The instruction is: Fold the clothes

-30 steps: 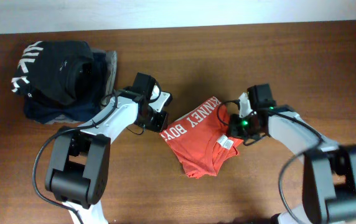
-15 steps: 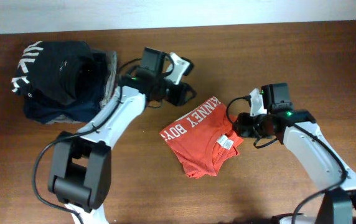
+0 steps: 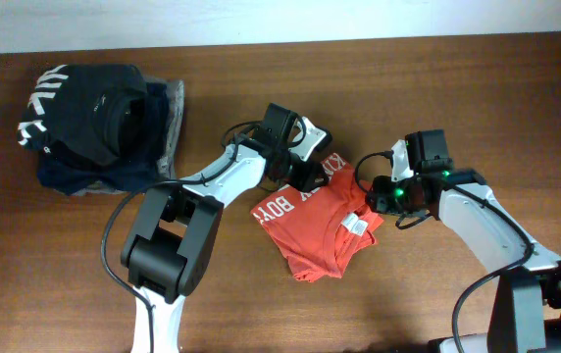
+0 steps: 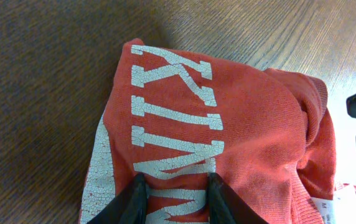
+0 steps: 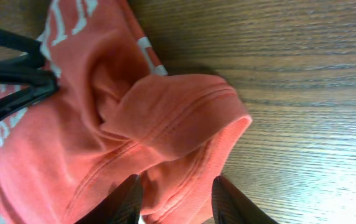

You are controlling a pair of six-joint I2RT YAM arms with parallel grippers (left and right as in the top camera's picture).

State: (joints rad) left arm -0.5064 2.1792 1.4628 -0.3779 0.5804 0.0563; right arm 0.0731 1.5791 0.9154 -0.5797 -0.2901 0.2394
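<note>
Orange-red cotton shirt (image 3: 322,224) lies crumpled mid-table (image 3: 477,88), between both arms. Light, limp, likely sags off any pinch; you take hold at doubled hems or sleeve edge. Left gripper (image 4: 173,190) and right gripper (image 5: 177,186): jaws parted astride cloth, nothing pinched.

From my station the overhead view is evenly and fairly brightly lit from above, with only soft, short shadows on the table (image 3: 516,88) around the T-shirt (image 3: 310,230), and a pale washed-out strip along the top edge. Both wrist views are sharp on the cloth. A pale sheen flattens the wood grain toward their right sides, and a dark shadow sits just beside the raised fold in the right one.
</note>
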